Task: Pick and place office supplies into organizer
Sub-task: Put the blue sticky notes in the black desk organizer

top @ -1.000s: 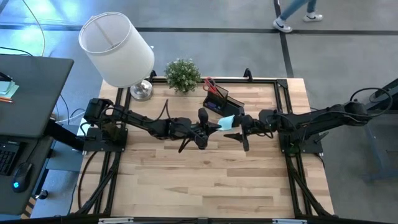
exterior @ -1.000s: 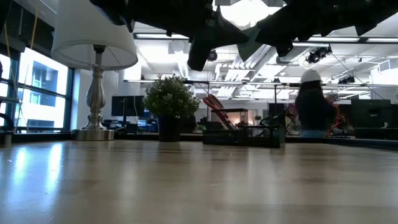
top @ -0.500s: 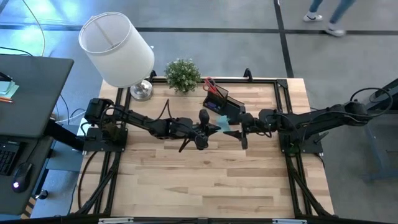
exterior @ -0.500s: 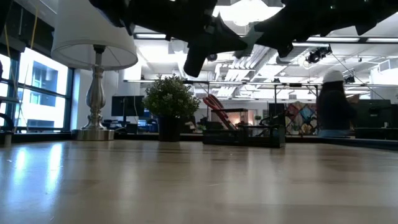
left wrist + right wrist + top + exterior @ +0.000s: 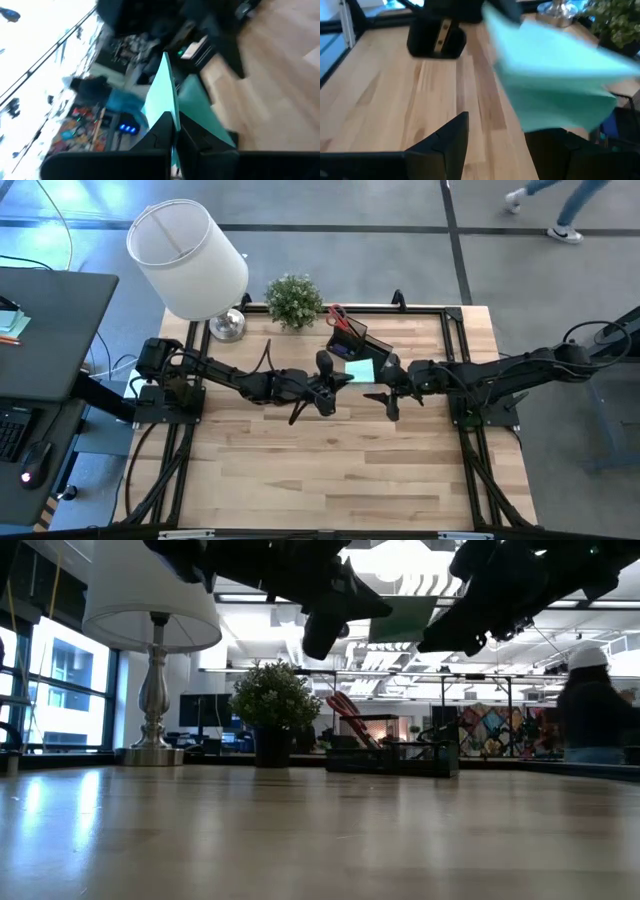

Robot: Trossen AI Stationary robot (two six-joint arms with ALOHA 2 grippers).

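Left claw gripped the sticky-note pad above the table; organizer held scissors; right claw hung released.

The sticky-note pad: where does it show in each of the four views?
High view: sticky-note pad between the two grippers, beside the organizer.
Low view: pad up high, under the arms.
Left wrist view: pad edge-on between the fingers.
Right wrist view: pad ahead, blurred.
Shared landmark: plant.
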